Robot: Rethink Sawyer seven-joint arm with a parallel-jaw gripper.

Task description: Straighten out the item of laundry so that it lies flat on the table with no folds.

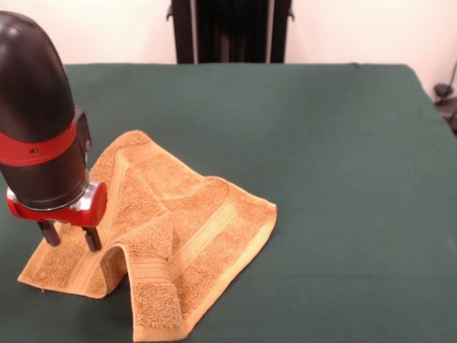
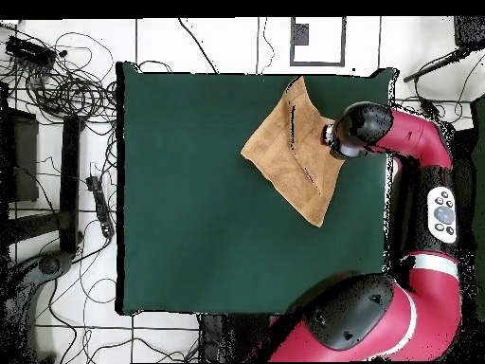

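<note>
Folded and rumpled, the golden-orange hand towel [image 1: 178,236] is seen on the green desk [image 1: 335,179]. Its raised left part is met by the pincer [image 1: 70,237], two dark fingers [image 1: 92,239] spread apart, nothing visibly gripped

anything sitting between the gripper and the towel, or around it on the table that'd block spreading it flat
Nothing visible does. The gripper hangs right at the towel, fingers apart over a raised fold near its edge. The table around the towel is bare green cloth in both views, so no object hinders flattening it.
</note>
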